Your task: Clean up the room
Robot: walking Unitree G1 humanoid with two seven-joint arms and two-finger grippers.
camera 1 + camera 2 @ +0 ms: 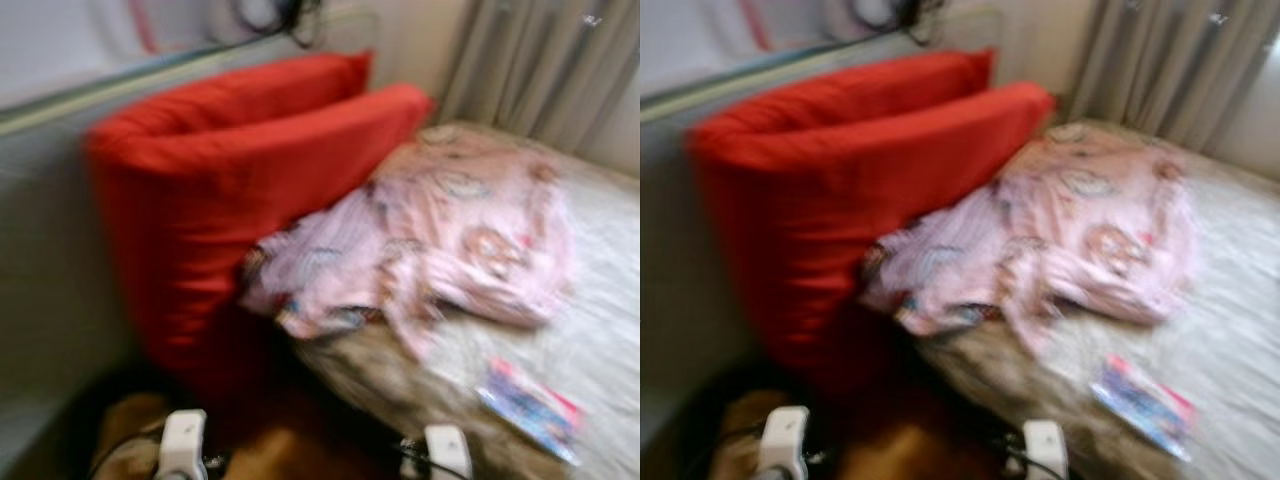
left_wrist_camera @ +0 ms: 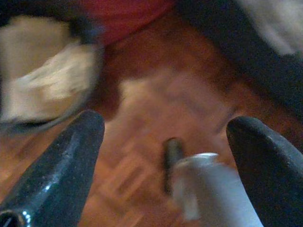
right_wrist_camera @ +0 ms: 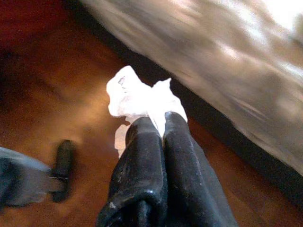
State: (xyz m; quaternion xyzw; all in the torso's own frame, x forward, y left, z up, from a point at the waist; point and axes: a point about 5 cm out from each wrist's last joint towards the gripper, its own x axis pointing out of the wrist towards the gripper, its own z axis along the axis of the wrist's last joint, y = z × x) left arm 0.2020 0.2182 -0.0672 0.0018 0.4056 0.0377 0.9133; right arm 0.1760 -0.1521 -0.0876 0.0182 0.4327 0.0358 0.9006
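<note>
My right gripper [image 3: 158, 124] hangs low over the wooden floor [image 3: 71, 109] beside the bed, shut on a crumpled white tissue [image 3: 137, 97] that sticks out past its fingertips. My left gripper [image 2: 166, 124] is also down near the floor, open with nothing between its fingers. On the bed [image 1: 590, 330] lies a rumpled pink patterned garment [image 1: 440, 250]. A small colourful packet [image 1: 530, 405] lies near the bed's front edge. Both head views are blurred; the two arms' pale wrists [image 1: 183, 440] show at their bottom edge.
A big folded red cushion leans against the grey wall [image 1: 50, 270] at the head of the bed. Grey curtains [image 1: 540, 60] hang behind it. Beige rubbish lies in a black bin beside the cushion. The bed's dark side edge [image 3: 227, 132] runs close to my right gripper.
</note>
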